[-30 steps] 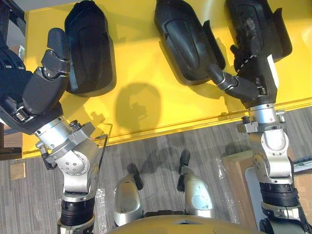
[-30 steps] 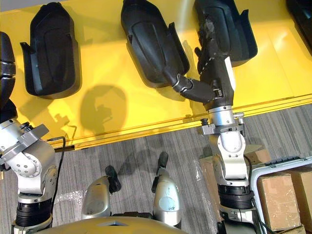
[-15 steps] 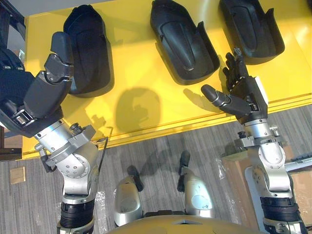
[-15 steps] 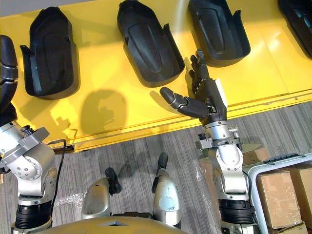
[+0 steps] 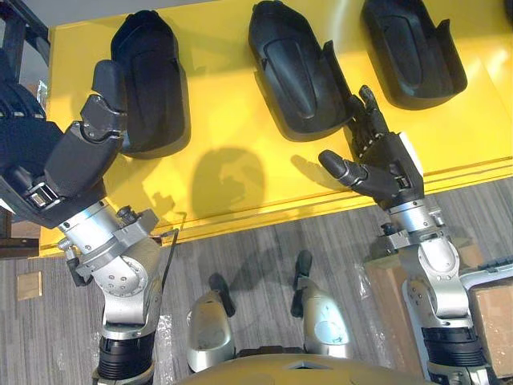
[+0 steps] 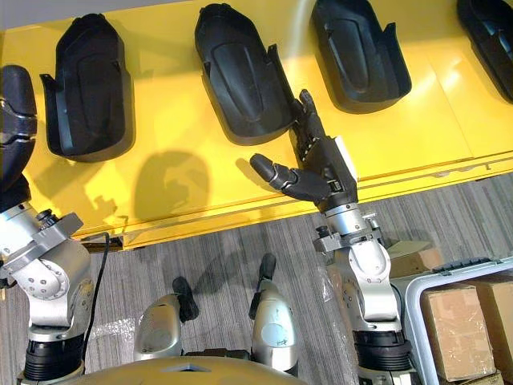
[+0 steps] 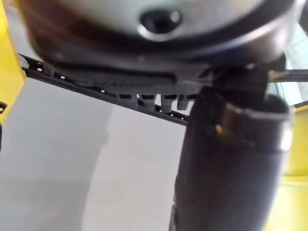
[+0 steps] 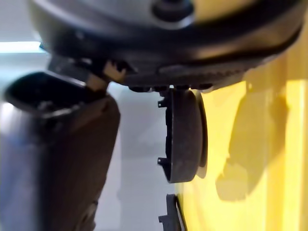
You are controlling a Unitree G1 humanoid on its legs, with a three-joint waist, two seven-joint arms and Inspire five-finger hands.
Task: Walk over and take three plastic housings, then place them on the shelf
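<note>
Three black plastic housings lie open side up on the yellow shelf top [image 5: 232, 172]: a left housing [image 5: 150, 80], a middle housing [image 5: 292, 68] and a right housing [image 5: 413, 50]. My right hand [image 5: 383, 160] hovers open over the shelf's front part, thumb stretched out. Its fingertips [image 5: 366, 100] reach the middle housing's near right corner; I cannot tell whether they touch. The right wrist view shows a housing edge-on [image 8: 185, 134]. My left hand [image 5: 68, 160] is open and empty at the shelf's left end, its thumb beside the left housing's rim.
A fourth housing [image 6: 490, 24] lies at the shelf's far right. On the grey carpet to the lower right stands a grey bin [image 6: 417, 309] with cardboard boxes [image 6: 458, 329]. A dark frame [image 5: 18, 32] rises beyond the shelf's left end.
My right hand has come off the right housing, drawn back and swung left to the middle housing's corner. The right housing stays on the shelf. My left hand has barely moved.
</note>
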